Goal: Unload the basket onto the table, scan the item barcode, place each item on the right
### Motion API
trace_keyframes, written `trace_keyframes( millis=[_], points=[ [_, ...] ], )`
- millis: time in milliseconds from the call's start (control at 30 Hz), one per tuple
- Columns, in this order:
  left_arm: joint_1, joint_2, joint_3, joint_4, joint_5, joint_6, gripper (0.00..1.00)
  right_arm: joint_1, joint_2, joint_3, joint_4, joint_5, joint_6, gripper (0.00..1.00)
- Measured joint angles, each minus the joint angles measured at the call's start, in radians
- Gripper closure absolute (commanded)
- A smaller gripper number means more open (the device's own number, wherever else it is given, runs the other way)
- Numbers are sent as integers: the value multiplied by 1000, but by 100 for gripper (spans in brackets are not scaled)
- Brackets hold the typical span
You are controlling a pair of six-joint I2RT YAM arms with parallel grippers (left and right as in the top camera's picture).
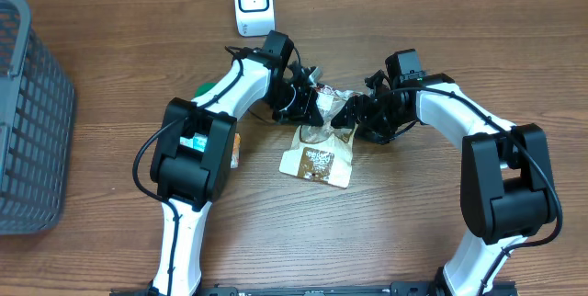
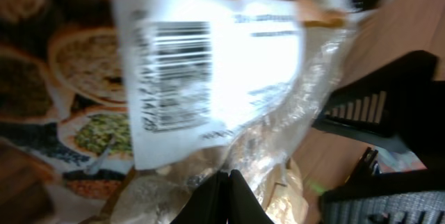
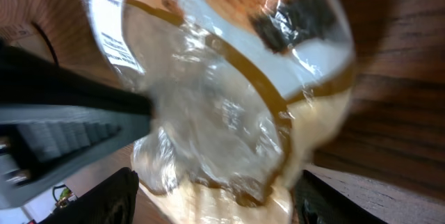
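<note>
Though the scan is not yet done, table (image 1: 413, 20): wooden, with the work near its middle.
Basket (image 1: 28, 121): grey, at the left edge, well apart from the work.
Arms: both reach in from the near side and meet at the middle of the table.
Bag (image 1: 319, 158): a clear food packet with brown print. It sits in the middle of the table between the two grippers. Its near end seems to rest on the wood and its far end is raised.
Scanner (image 1: 252, 4): a white upright unit at the far edge, to the left of the bag and well apart from it.
Left gripper (image 2: 222, 182): fingers closed tight, pinching the clear film at the bag's far end.
Right gripper (image 3: 215, 196): fingers stand wide apart with the bag's bulging end between them, and they do not grip it yet.
Label (image 2: 208, 71): white, on the bag's printed face.
Barcode (image 2: 177, 74): black bars on the left part of the label. They are blurred but show whole in the left wrist view.
Done: the bag is picked up at one end and held by the left gripper, and the barcode is found.
Left: carry the bag far and left, turn the label towards the scanner's window and hold it there. I cannot tell whether the barcode faces that way now.
</note>
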Motion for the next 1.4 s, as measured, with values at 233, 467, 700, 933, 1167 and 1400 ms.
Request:
trace_keyframes(
  millis=[233, 467, 700, 933, 1167, 1400],
  points=[
    [-3, 3, 0, -33, -36, -72, 96, -16, 0, 0, -20, 58, 49, 28],
    [-3, 3, 0, -56, -69, -92, 96, -35, -2, -69, 162, 13, 63, 28],
    [-3, 3, 1, -60, -70, -95, 96, -32, -30, -252, 477, -156, 151, 30],
    [-1, 3, 1, -64, -64, -95, 96, 53, -35, -336, 662, -180, 281, 49],
    [31, 3, 4, -71, -53, -95, 96, 146, -35, -351, 718, -101, 385, 63],
    [36, 5, 22, -94, -50, -88, 96, 146, -17, -370, 788, -105, 407, 86]
  ],
)
